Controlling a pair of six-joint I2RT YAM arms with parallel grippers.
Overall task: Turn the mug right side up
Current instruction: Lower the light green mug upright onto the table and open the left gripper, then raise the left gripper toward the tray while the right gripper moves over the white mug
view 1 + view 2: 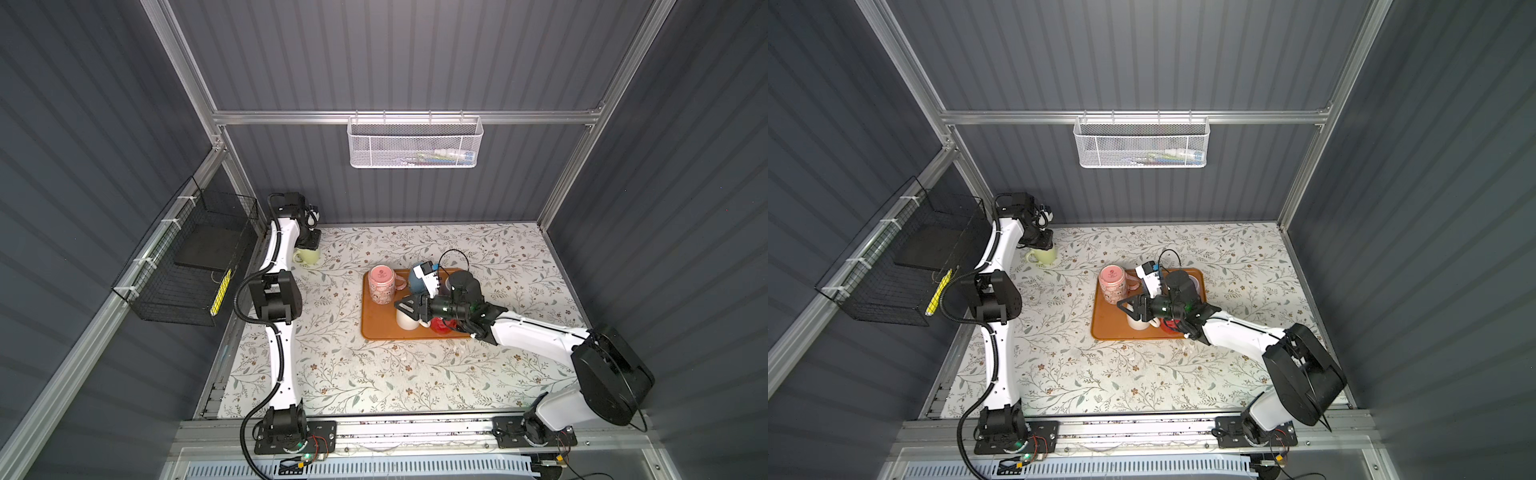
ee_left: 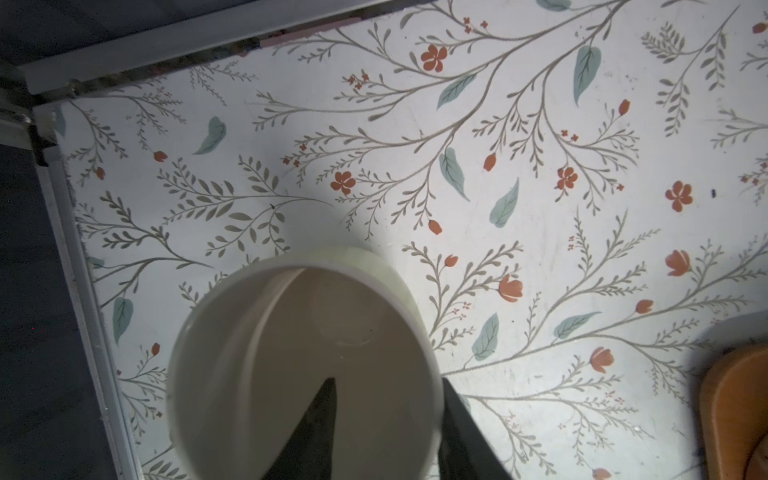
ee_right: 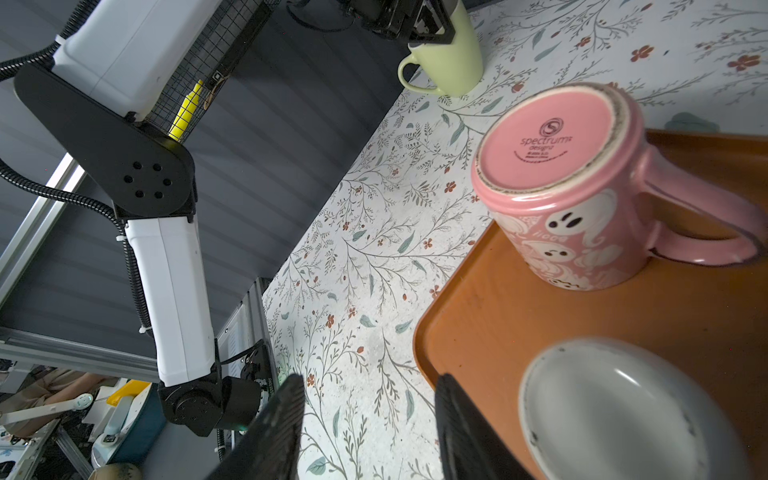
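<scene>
Where the flowered table [image 1: 374,374] meets its far left corner, the pale green mug [image 1: 308,256] is seen upright, glossy and cream inside. Its rim is straddled by the left gripper [image 2: 388,380], jaws parted with the inner finger clear of the wall. The right gripper [image 3: 370,379] is held parted and empty by the orange tray [image 3: 498,316].

A robot lab test cell, shown by its aluminium frame [image 1: 407,117] and grey panelled walls [image 1: 395,54].
</scene>
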